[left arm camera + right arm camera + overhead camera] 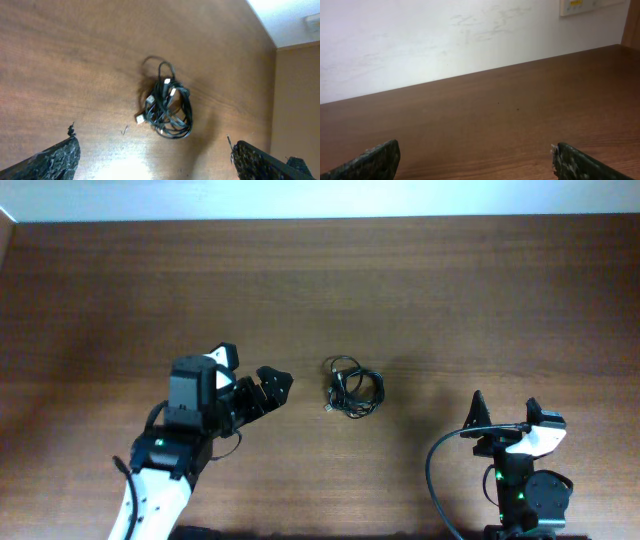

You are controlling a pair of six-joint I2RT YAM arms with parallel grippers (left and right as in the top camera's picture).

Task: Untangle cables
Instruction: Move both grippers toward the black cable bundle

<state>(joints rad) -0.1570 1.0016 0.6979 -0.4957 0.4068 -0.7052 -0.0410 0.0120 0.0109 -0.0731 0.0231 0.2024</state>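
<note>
**knotfan:** Where are the cables (354, 390) sitting right now?

**yam_watcher:** They're lying bunched in one small tangle on the desk (450, 290), a bit right of the middle in the overhead view. In the left wrist view the cables (167, 107) are showing as several loops piled over each other. A pale plug end (140, 119) is poking out at about 8 o'clock.

**knotfan:** And the pincers, are they grabbing anything?

**yam_watcher:** Nope. The left pincer (258, 368) is sitting at the tangle's 9 o'clock, near it but not touching. Both its fingers are spreading wide with nothing between them. From its own camera, the left pincer (152, 147) is framing the bottom corners, and the tangle is lying up at 12 o'clock from the gap. The right pincer (505, 408) is sitting well apart, at about 4 o'clock from the tangle, also gaping wide and holding nothing. Its wrist camera is just showing bare desk (495, 110) and a white wall (420, 40) beyond its fingers (375, 162).
</note>
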